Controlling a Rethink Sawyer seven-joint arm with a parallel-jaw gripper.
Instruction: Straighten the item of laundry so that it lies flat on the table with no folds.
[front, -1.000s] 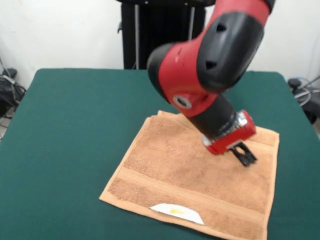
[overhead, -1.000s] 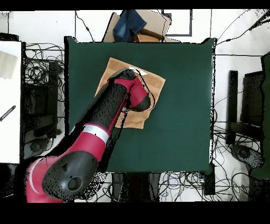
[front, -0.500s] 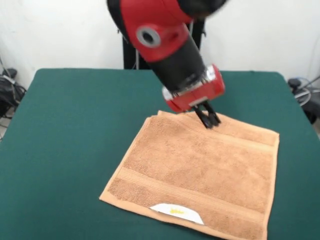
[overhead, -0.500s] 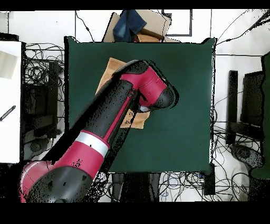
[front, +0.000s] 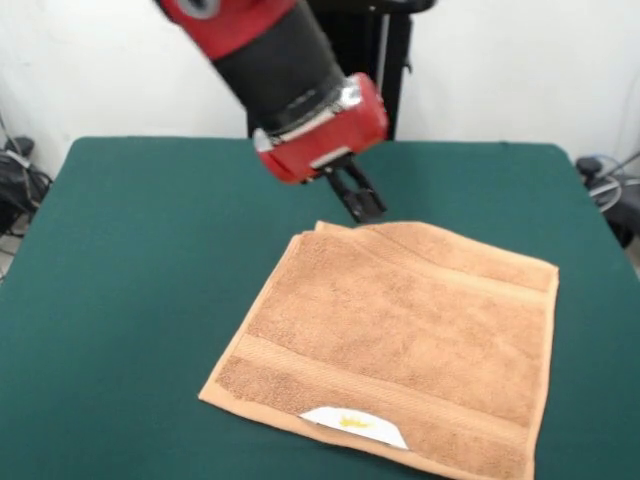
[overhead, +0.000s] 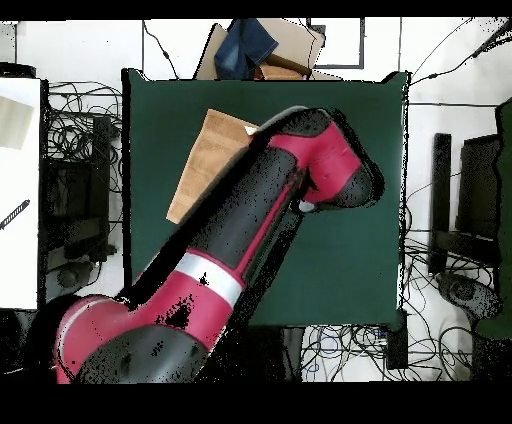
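Black fingers of the gripper (front: 365, 204) sit pressed together with nothing between them, hanging in the air just beyond the far edge of the towel (front: 400, 345). Its red wrist slants up and away from there. The towel lies spread on the green table (front: 140, 260), nearly flat, with a slight ripple along its far edge and its white label (front: 354, 426) at the near edge.
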